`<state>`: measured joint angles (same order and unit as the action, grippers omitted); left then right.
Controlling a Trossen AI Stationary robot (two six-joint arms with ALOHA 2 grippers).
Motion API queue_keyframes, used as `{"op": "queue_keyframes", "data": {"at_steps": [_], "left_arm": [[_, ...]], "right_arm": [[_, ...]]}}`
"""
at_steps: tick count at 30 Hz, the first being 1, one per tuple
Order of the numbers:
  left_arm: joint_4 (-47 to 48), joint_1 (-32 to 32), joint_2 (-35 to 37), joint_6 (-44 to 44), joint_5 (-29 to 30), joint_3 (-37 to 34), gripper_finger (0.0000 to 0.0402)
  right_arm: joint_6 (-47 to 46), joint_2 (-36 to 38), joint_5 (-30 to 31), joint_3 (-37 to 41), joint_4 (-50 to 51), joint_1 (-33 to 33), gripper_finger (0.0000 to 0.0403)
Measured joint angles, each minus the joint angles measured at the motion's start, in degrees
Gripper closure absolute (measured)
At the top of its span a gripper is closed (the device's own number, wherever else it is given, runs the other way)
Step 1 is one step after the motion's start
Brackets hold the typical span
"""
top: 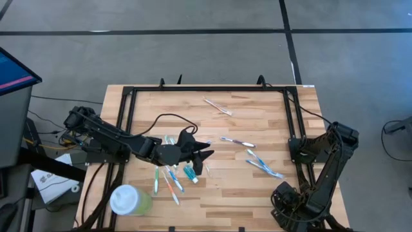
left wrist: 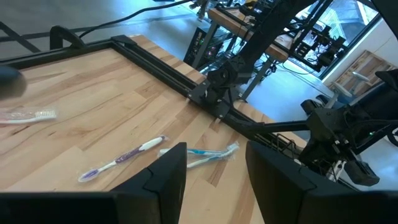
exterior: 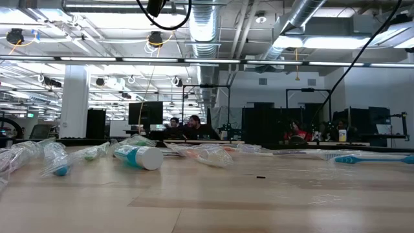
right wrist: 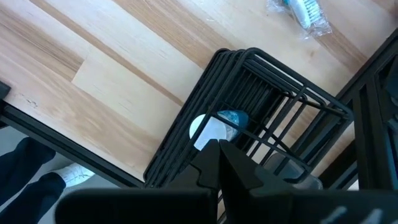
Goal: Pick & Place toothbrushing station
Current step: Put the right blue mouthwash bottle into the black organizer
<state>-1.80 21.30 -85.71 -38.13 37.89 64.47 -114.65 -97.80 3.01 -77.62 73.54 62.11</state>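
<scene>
The toothbrushing station [right wrist: 261, 102], a black wire holder with a slotted top, shows only in the right wrist view, near the table's near right corner. A blue-and-white object [right wrist: 214, 127] lies inside it. My right gripper [right wrist: 217, 148] points down over it, shut. In the high view the right arm [top: 322, 171] hides the station. My left gripper [top: 207, 153] hovers over the table's middle, open and empty [left wrist: 217, 180], pointing toward the right edge. A teal toothpaste tube [top: 190, 172] lies on the table just below it. My right gripper's shut fingertips [right wrist: 219, 152] stand over the station's slotted top from above; I cannot tell whether they touch the wires.
Toothbrushes lie scattered on the wood: a purple one [top: 237, 142], blue ones [top: 264, 164], a clear-wrapped one [top: 217, 106], several [top: 168, 179] near the left gripper. A pale green cup with a white lid [top: 129, 200] stands at the near left. A black frame [top: 212, 89] rims the table.
</scene>
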Motion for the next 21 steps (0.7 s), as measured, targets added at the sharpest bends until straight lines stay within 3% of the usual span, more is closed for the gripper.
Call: {"op": "queue_keyframes", "data": {"at_steps": [21], "left_arm": [[0.0, 0.0, 0.0, 0.4, 0.0, 0.0, 0.0243]], "right_arm": [[-0.3, 0.0, 0.0, 0.0, 0.2, -0.2, 0.0403]]}}
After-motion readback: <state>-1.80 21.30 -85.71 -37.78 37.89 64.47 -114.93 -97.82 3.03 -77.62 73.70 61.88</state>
